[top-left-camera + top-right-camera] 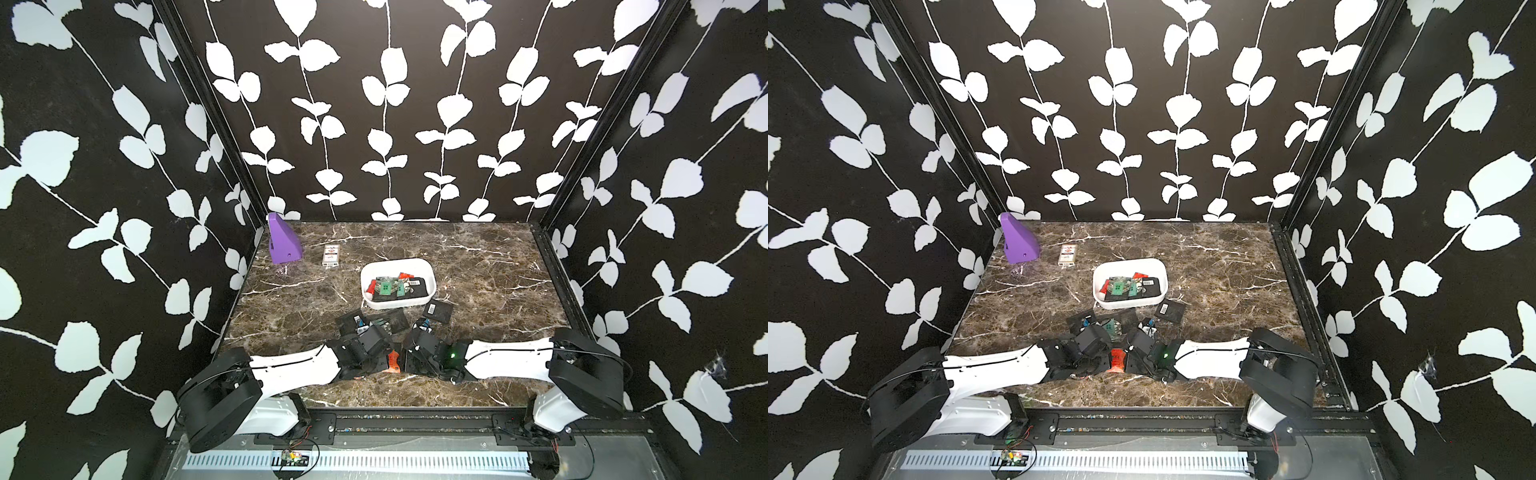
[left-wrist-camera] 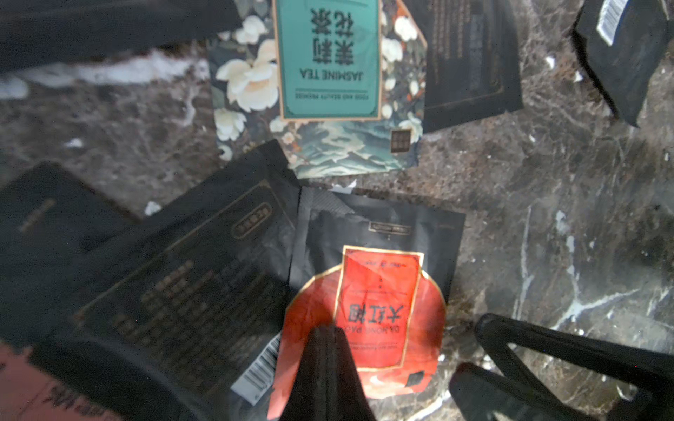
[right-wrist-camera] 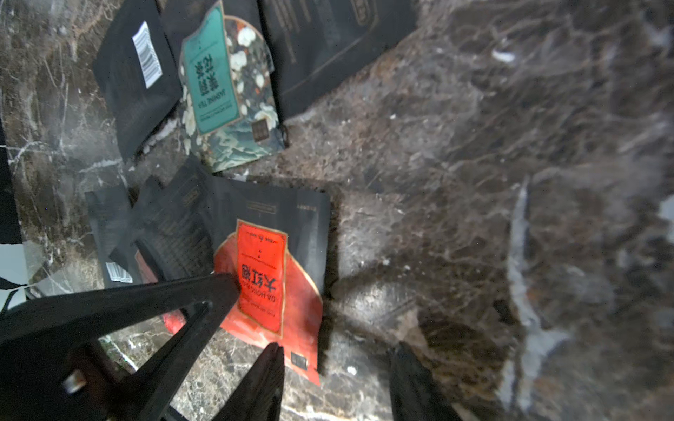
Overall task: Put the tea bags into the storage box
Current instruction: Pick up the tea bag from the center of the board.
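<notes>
Tea bags [image 1: 395,286] lie jumbled in the white box [image 1: 390,304]; others lie flat on the marble table [image 1: 498,282] just before it. A red tea bag [image 2: 379,291] lies between the two grippers, long axis running near to far, black end toward the box. The left gripper [image 2: 325,333] is closed, tips resting on that bag. The right gripper [image 3: 337,346] stands open beside its corner.

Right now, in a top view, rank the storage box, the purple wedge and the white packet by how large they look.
1. storage box
2. purple wedge
3. white packet
The last two sit farther back, so true sizes may differ.
</notes>
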Available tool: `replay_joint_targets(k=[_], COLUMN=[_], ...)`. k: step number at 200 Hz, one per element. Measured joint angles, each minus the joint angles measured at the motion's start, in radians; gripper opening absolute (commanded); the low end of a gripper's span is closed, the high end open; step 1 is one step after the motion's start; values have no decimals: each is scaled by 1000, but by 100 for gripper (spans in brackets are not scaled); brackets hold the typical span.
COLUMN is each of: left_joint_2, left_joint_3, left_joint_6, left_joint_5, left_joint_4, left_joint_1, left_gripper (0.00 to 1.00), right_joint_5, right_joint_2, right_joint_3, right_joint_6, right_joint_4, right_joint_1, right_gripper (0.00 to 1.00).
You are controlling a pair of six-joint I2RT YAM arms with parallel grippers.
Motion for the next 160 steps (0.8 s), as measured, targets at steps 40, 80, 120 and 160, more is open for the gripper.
replay_joint_targets(k=[40, 80, 120, 160], left_joint_2=[0, 0, 0, 0], left_joint_3=[-8, -13, -15, -15], left_joint_6=[-4, -10, -14, -14], left_joint_5=[0, 0, 0, 0], left_joint_4=[15, 30, 34, 35], left_joint_1=[0, 0, 0, 0], left_gripper=[0, 0, 0, 0], right_joint_5=[-11, -31, -36, -35], right_joint_2=[43, 82, 102, 105], right_joint_3=[22, 43, 50, 50], right_joint_6=[0, 2, 3, 1], right_joint_4=[51, 102, 124, 112], right_joint_1=[0, 0, 0, 0], right_gripper=[47, 42, 30, 10])
